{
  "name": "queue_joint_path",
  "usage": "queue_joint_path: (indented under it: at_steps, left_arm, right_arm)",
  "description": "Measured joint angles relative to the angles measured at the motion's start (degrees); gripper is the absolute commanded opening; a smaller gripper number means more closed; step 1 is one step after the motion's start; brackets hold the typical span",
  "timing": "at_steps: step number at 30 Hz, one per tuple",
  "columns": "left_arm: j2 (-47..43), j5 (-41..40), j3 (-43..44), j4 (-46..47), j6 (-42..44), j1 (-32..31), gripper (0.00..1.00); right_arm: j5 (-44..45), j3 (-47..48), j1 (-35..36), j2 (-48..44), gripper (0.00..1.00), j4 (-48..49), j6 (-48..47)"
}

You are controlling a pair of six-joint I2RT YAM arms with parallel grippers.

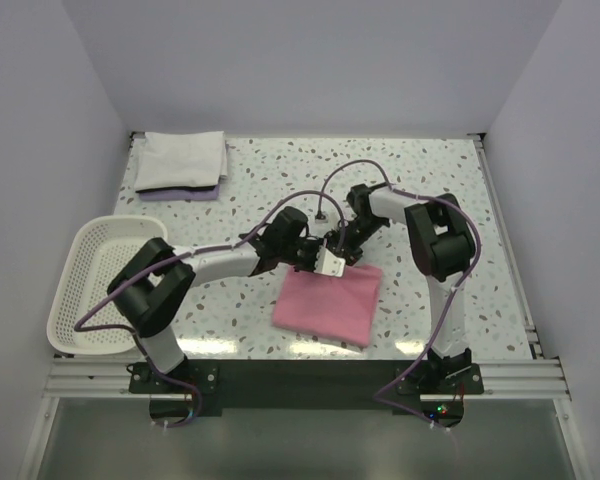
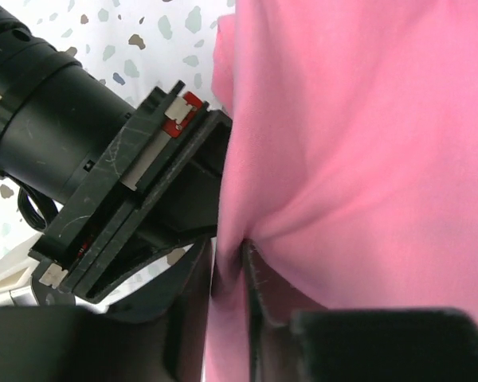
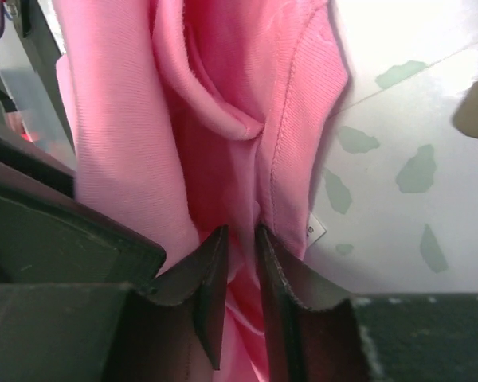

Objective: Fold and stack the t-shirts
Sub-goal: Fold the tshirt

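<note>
Pink t-shirt [image 1: 328,302] lies folded near the centre of the table [image 1: 430,170]. Left gripper [image 2: 229,255] and right gripper [image 3: 240,239] are both releasing its far edge, jaws opening (heads nearly touching). Risk: uneven pulling opens the fold; wrists may collide. White t-shirt [image 1: 182,160] lies far-left.

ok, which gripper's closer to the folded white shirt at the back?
Left, narrowly. Both are releasing the pink shirt's far edge side by side: the left gripper sits on the side facing the white shirt in the far-left corner, the right gripper just beyond it.
</note>
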Motion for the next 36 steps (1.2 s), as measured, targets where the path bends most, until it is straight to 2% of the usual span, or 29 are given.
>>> queue_joint_path:
  at_steps: [5, 7, 12, 18, 21, 25, 32, 36]
  left_arm:
    - [-1.5, -0.7, -0.2, -0.2, -0.1, 0.3, 0.37]
    - [-3.3, -0.5, 0.4, -3.2, -0.4, 0.7, 0.39]
    - [-5.8, 4.3, 7.7, -17.4, -0.6, 2.9, 0.46]
    - [-5.4, 11.9, 13.9, -31.7, -1.2, 11.1, 0.52]
    - [-2.3, 13.7, 16.3, -36.0, -2.4, 15.1, 0.54]
    - [2.7, 15.3, 19.3, -37.8, -4.3, 17.4, 0.55]
    - [9.8, 17.0, 22.4, -39.1, -6.6, 17.9, 0.57]
    - [11.8, 17.7, 22.6, -39.1, -7.3, 17.9, 0.57]
  right_arm:
    - [4.8, 4.6, -0.1, 0.2, 0.34, -3.3, -1.7]
    - [7.4, 6.9, 0.2, 0.2, 0.35, -4.8, -3.0]
    - [14.9, 14.6, 0.2, 0.0, 0.45, -10.2, -6.6]
    - [19.6, 22.1, -1.5, -2.7, 0.52, -15.6, -10.1]
    - [19.8, 21.5, -3.6, -5.5, 0.54, -17.4, -12.1]
    - [19.8, 14.1, -5.9, -10.5, 0.54, -18.4, -13.6]
    - [20.2, 4.0, -5.7, -12.2, 0.54, -17.2, -13.9]
    - [21.0, 1.9, -5.7, -12.2, 0.54, -16.0, -13.9]
